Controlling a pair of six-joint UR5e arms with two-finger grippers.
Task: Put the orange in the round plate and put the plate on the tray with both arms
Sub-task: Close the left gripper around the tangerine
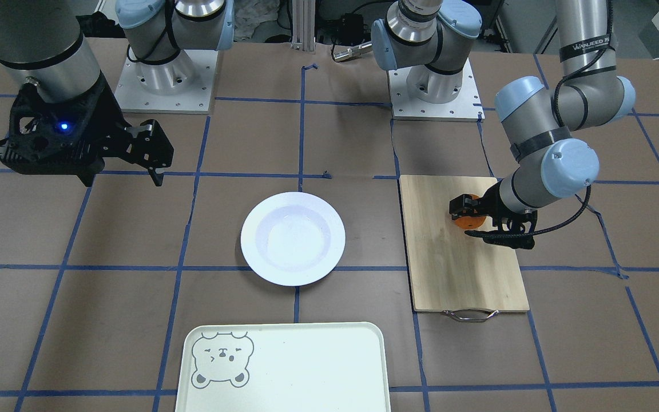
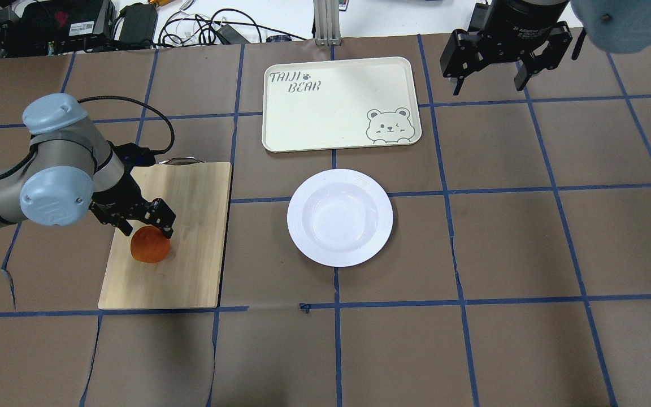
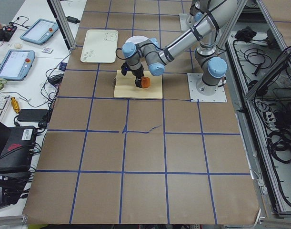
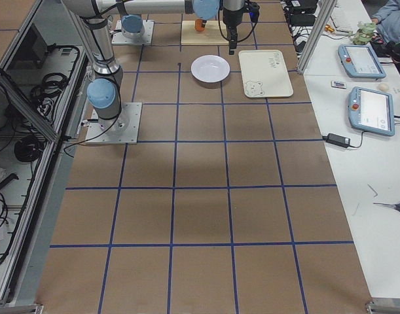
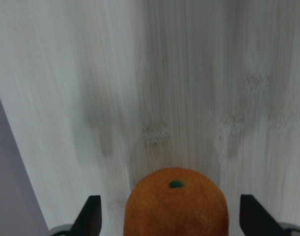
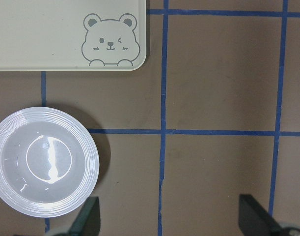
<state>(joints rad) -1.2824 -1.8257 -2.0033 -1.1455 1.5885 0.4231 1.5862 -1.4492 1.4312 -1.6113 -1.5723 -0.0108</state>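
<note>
Bright-orange dimpled fruit (image 5: 175, 204) is sitting between the black left gripper's (image 2: 147, 230) parted jaws; next, closing and carrying it to the glossy white round plate (image 2: 308, 192).

Overhead cam looks down on the round plate (image 2: 339, 217) from one long side, front cam steeply from the opposite side; both share plate, tray (image 2: 325, 113), cutting board (image 2: 190, 271). Side cams far off, one at each end. Right wrist cam high, just off plate; left wrist cam v. close on board.

I hold the left gripper (image 2: 147, 230) over the cutting board (image 2: 190, 271), jaws straddling the orange (image 2: 149, 250), round plate (image 2: 298, 217) mid-tabletop (image 2: 529, 254), tray (image 2: 325, 113) beyond, right gripper (image 2: 489, 87) jaws spread.
</note>
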